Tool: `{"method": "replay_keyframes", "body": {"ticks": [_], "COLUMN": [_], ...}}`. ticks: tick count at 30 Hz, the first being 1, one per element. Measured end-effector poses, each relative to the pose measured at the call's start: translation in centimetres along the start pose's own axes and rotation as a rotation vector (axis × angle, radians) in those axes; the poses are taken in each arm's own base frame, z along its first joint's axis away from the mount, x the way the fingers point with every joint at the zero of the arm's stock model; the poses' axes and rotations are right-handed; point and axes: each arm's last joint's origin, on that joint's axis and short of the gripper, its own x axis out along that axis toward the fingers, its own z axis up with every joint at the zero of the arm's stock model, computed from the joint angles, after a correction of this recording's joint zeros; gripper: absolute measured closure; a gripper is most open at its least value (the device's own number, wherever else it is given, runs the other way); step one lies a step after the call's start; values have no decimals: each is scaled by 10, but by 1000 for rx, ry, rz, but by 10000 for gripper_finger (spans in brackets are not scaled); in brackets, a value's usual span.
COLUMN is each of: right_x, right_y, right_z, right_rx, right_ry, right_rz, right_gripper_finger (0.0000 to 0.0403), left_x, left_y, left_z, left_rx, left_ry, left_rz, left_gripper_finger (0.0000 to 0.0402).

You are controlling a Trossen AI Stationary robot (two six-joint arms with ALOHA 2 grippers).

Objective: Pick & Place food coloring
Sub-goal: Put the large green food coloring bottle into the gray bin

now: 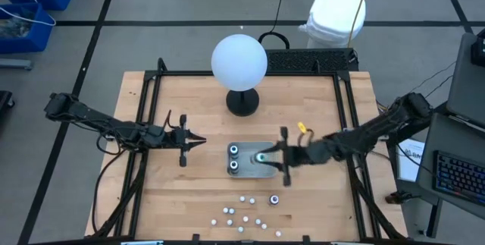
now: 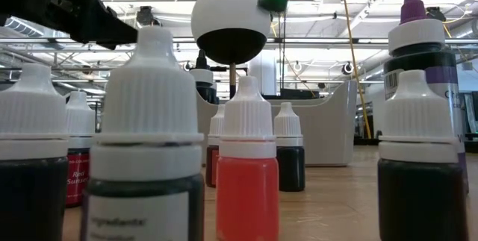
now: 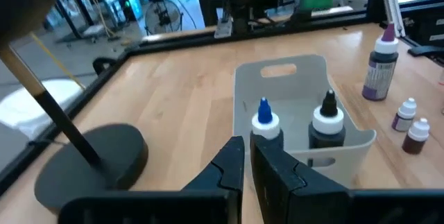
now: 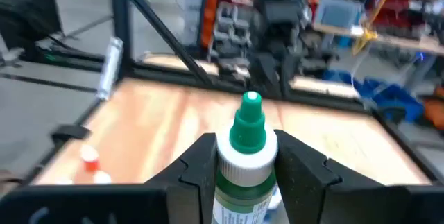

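We see the right gripper (image 4: 244, 161) clamped on a green-capped food coloring bottle (image 4: 243, 151), white collar, green liquid, held upright above the grey tray (image 1: 244, 171). Two bottles stand in the tray: blue tip (image 3: 264, 120) and black tip (image 3: 326, 118), both white-collared. A purple-topped bottle (image 3: 381, 68) stands on the table (image 1: 189, 196) beside the tray, small white-capped ones (image 1: 244, 218) scattered near the front edge. Left gripper (image 3: 247, 172) fingers together, empty, left of the tray. White globe (image 1: 239, 61) behind.
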Motion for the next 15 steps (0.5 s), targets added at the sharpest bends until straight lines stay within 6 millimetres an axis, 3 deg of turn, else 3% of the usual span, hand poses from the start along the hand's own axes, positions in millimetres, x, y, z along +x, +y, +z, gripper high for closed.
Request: {"method": "replay_keyframes", "body": {"ticks": [5, 15], "right_x": [26, 60], "right_y": [-22, -25], "right_z": [-23, -53], "right_rx": [44, 78], "right_ry": [91, 109], "right_rz": [-77, -50], "right_gripper_finger": [292, 291], "left_x": [0, 0], "left_y": [0, -1], "left_z": [-3, -5], "left_rx": [-61, -88], "left_ry": [27, 51], "left_rz": [-1, -2], "left_gripper_finger": [366, 366]}}
